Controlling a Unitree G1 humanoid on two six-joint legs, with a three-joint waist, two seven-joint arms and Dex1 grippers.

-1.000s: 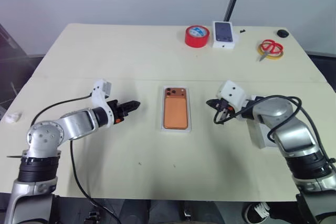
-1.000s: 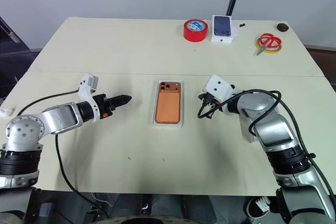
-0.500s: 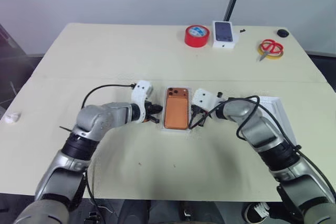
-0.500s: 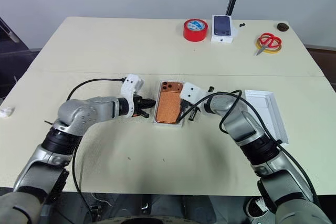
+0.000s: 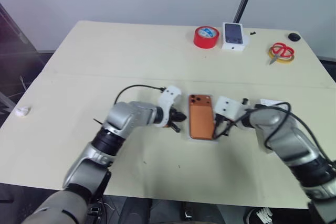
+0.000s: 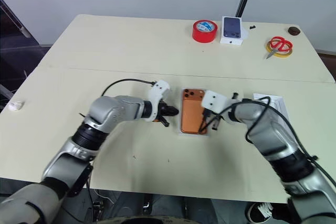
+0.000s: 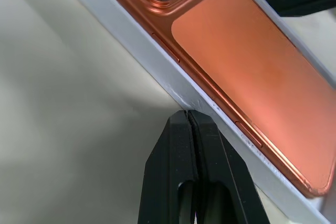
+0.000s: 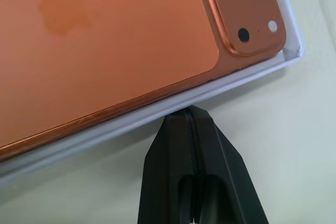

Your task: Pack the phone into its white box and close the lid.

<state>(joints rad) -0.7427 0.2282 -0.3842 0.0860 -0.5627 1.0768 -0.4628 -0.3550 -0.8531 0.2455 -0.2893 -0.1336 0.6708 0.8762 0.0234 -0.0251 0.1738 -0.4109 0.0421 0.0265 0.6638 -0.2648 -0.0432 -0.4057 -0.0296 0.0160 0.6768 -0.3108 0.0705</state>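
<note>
1. Head views: phone [image 5: 201, 123] lies back-up inside the white box [image 5: 212, 137] at mid tabletop [image 5: 105, 56], camera cluster toward the far edge. Left end effector [image 5: 178, 119] sits just beside the box's left long side, right end effector [image 5: 221, 128] just beside its right long side.
2. Head views also give the far edge: red tape roll [image 5: 206, 36], small white box w/ dark phone picture [image 5: 234, 35], scissors [image 5: 282, 52] on a yellow ring, small dark knob [image 5: 294, 36] near the corner. White tray-like piece [image 6: 273, 103] lies behind the right arm, mostly hidden. Crumpled white scrap [image 5: 21, 111] at the left edge.
3. Left wrist view adds close detail: black fingers [image 7: 184, 166] pressed together, tip at the box's white rim [image 7: 173, 85], contact or not — can't tell. Side buttons on the phone's edge show; the other end effector's black tip is seen beyond the far rim.
4. Right wrist view: fingers [image 8: 181, 161] also pressed together, tip right at the rim near the camera-cluster end; faint logo visible on the phone's back.
5. Both end effectors clenched, holding nothing.
6. Vs. 1 s ago: both arms were well apart from the box, left jaws partly parted; now both are in at the box's sides w/ left jaws clenched. Right arm no longer covers as much of the tray-like piece as then. Phone & box have slid to the right on the tabletop; the whole-scene shift is the camera's.
</note>
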